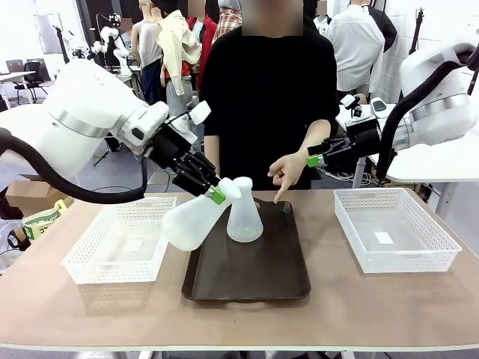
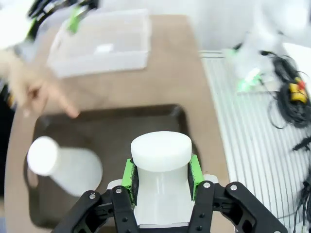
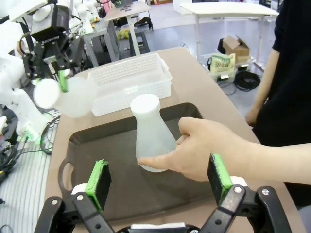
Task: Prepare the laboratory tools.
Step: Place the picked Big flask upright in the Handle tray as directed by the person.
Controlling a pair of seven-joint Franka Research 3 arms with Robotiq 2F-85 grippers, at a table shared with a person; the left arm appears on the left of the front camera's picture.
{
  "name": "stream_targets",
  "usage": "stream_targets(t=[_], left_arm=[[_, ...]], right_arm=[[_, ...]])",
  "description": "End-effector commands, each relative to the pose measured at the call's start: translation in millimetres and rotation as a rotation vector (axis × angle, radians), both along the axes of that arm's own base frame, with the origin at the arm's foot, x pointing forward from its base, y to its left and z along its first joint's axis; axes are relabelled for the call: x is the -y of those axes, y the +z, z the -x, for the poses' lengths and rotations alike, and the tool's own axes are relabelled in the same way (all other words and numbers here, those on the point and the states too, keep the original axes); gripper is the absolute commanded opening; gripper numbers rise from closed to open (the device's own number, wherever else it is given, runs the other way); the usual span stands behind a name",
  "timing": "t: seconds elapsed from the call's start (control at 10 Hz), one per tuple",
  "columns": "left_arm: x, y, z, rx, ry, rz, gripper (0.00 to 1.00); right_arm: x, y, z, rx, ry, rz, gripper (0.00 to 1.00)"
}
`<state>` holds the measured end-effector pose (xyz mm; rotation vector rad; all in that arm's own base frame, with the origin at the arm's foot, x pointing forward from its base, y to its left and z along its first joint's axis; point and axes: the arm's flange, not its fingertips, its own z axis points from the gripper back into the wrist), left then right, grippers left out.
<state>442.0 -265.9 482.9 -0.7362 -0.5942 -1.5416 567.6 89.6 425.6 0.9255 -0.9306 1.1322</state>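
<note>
Centrally, one translucent frosted-white conical flask [image 1: 245, 217] upright on the dark brown rectangular tray [image 1: 247, 277], toward its 12 o'clock end. At 9 o'clock of it, second frosted-white conical flask [image 1: 193, 219] lifted and tilted, neck up toward 1 o'clock, base hanging over the tray's left edge; neck clamped between the green pads of the left gripper [image 2: 161, 174], jaws narrowed onto it. At 1 o'clock of the upright flask, person's hand [image 1: 288, 170] pointing down with index finger near the flask. Beyond the hand at 2 o'clock, right gripper [image 1: 314, 160] aloft, jaws spread wide, holding nothing. White mesh baskets at 9 o'clock [image 1: 120, 243] and 3 o'clock [image 1: 394, 228] of the tray, on the tan wooden table [image 1: 374, 314].
</note>
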Motion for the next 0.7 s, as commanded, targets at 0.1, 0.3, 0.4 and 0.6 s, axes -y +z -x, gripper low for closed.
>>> stream_targets(t=[0.1, 0.3, 0.4, 0.6], left_arm=[[-29, 2, -17, -0.077, 0.180, 0.002, 0.00], [-10, -2, -1, -0.018, -0.061, 0.036, 0.00], [-10, -2, -1, -0.018, -0.061, 0.036, 0.00], [-17, -18, -14, -0.066, -0.155, 0.152, 0.00]], right_arm=[[0, 0, 0, -0.006, 0.001, 0.003, 1.00], [0, 0, 0, -0.006, 0.001, 0.003, 1.00], [0, 0, 0, -0.006, 0.001, 0.003, 1.00], [0, 0, 0, -0.006, 0.001, 0.003, 1.00]])
